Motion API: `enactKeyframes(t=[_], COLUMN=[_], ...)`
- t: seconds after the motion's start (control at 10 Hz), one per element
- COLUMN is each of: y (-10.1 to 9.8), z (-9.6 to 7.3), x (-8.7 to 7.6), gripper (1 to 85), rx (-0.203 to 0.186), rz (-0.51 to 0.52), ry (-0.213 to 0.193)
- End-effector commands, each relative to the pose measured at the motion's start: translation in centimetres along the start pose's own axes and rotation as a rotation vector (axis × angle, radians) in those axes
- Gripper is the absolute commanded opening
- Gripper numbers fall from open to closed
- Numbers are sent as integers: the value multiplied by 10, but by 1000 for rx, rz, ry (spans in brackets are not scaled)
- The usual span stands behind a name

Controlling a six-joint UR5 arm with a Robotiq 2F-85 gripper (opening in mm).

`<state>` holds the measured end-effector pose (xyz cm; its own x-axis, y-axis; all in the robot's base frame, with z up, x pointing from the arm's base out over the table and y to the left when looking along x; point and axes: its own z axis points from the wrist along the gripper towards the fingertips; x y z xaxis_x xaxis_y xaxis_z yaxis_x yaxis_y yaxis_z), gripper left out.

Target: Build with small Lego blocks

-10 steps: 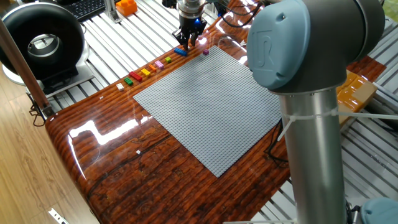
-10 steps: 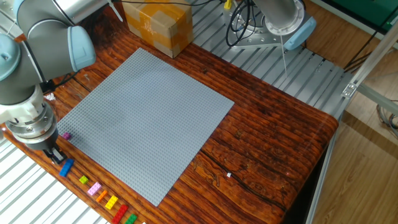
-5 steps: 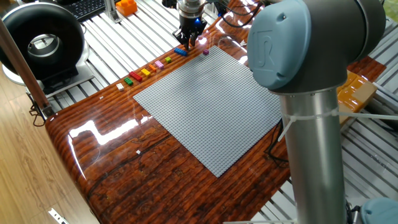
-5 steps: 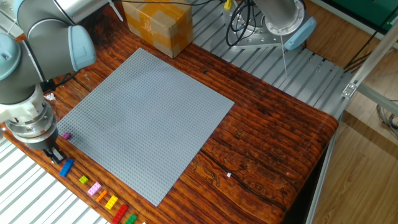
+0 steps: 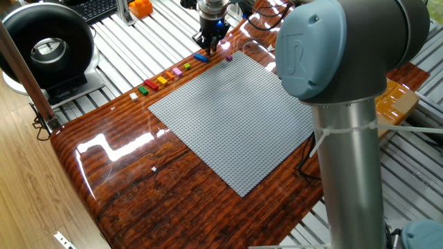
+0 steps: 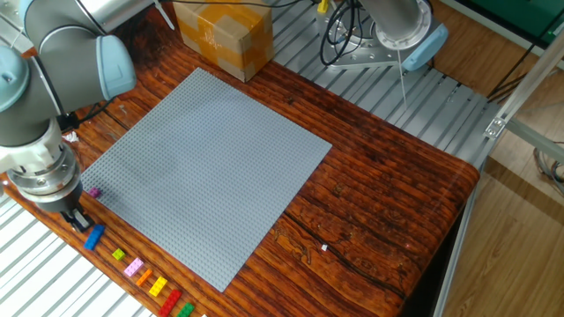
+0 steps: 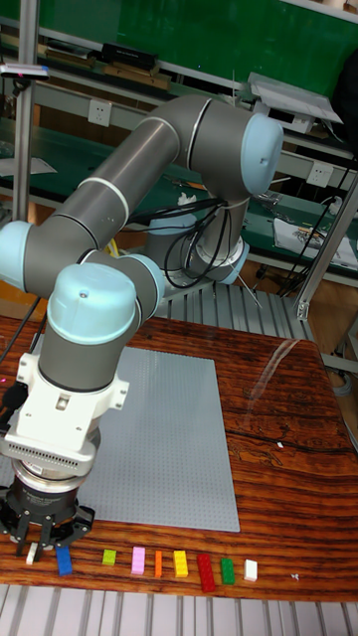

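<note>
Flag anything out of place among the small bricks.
One purple brick sits alone at the grey baseplate's corner, apart from the neat row of bricks along the table edge. Nothing looks spilled or damaged.

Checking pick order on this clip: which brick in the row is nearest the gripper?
The white brick, at the row's end by the gripper; the green, pink and other bricks lie farther along.
</note>
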<state>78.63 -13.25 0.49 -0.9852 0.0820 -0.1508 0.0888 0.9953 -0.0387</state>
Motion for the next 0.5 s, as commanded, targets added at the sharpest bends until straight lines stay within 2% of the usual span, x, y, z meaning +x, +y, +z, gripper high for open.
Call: enactKeyframes(t=[0.0,0.4], y=[6,4], z=[-2,-2], x=[-1,-2], gripper=[260,223], rx=[-33,-29], rz=[17,18], ry=[-3,-4])
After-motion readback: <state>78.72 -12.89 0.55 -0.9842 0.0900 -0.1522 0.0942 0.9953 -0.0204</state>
